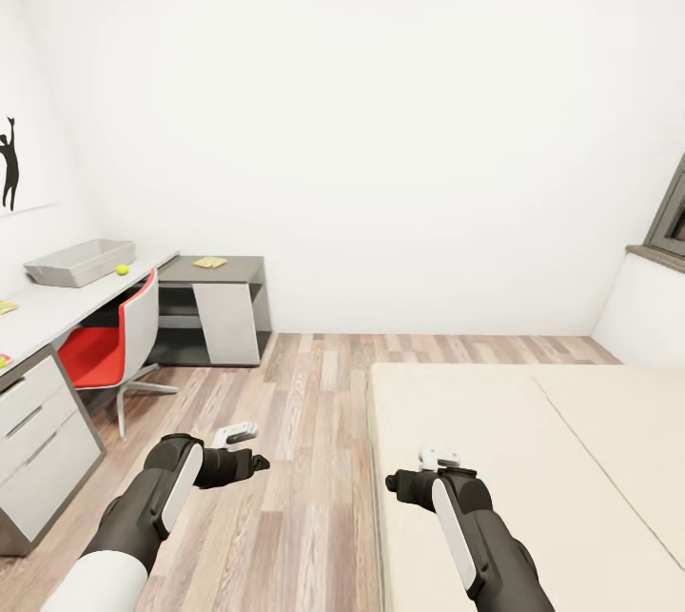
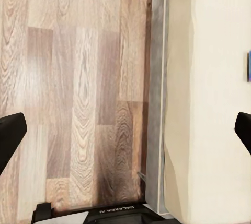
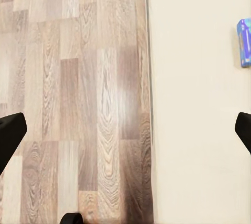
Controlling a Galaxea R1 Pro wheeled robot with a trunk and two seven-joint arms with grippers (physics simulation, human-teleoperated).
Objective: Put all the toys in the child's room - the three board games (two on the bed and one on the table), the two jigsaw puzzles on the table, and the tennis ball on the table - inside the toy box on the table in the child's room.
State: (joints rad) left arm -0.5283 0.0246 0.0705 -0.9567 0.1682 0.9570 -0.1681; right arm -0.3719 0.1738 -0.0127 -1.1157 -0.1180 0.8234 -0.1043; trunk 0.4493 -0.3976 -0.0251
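**Toy box waits on the desk while both claws hang free over the bed edge**

The toy box (image 1: 78,262), that shallow light-grey tray with sloping sides, sits at the far left on the long pale grey-white table (image 1: 57,306), and there's the small yellow-green tennis ball (image 1: 122,269) just beside it. A red-seated swivel chair (image 1: 112,342) is tucked under the desk edge, so mind it when you roll in later. On the lower dark grey cabinet (image 1: 238,267) lies a flat yellowish sheet (image 1: 209,262), too small to tell if it's a puzzle or a game.

Moving right: your left gripper (image 1: 249,445) hovers over the wood-plank floor (image 1: 304,403), fingers spread wide with nothing between them, as the left wrist view confirms. Your right gripper (image 1: 425,474) hangs over the near corner of the beige mattress bed (image 1: 533,460), also spread and carrying nothing.

Here's your target, I'd say: a small blue printed board game (image 3: 243,42) lies flat on the mattress at the edge of the right wrist view, and a sliver of blue shows in the left wrist view too. It looks well apart from both claws.

My read is you're at the approach, with nothing boxed as far as can be seen. Bring the base closer along the bed side, keep the right claw wide, and come down over a short edge of the box. A flat box on a soft mattress may sink, so pinch across its thickness.
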